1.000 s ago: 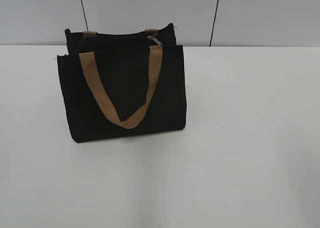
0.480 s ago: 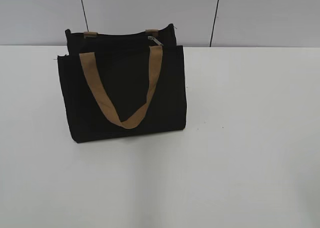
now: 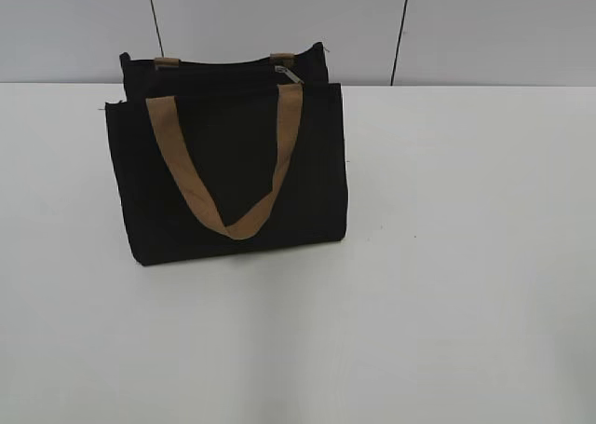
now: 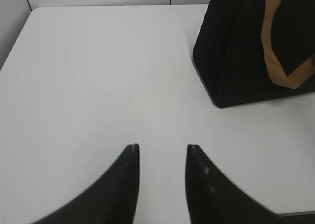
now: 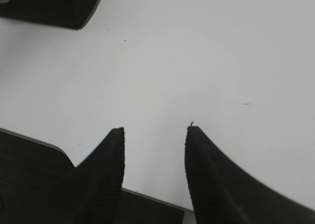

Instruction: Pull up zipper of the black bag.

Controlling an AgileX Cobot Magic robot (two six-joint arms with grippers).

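Note:
The black bag [image 3: 228, 177] stands upright on the white table, left of centre in the exterior view, with a tan strap handle [image 3: 223, 163] hanging down its front. The zipper runs along its top edge; its silver pull tab [image 3: 290, 74] sits near the right end. No gripper shows in the exterior view. My left gripper [image 4: 162, 147] is open and empty over bare table, with the bag [image 4: 246, 47] at the upper right. My right gripper [image 5: 155, 130] is open and empty near the table's front edge, with a corner of the bag [image 5: 54, 7] at the top left.
The white table [image 3: 447, 256] stretches to the right of and in front of the bag. A grey panelled wall [image 3: 279, 23] stands right behind the bag. The table's left edge [image 4: 15, 42] shows in the left wrist view.

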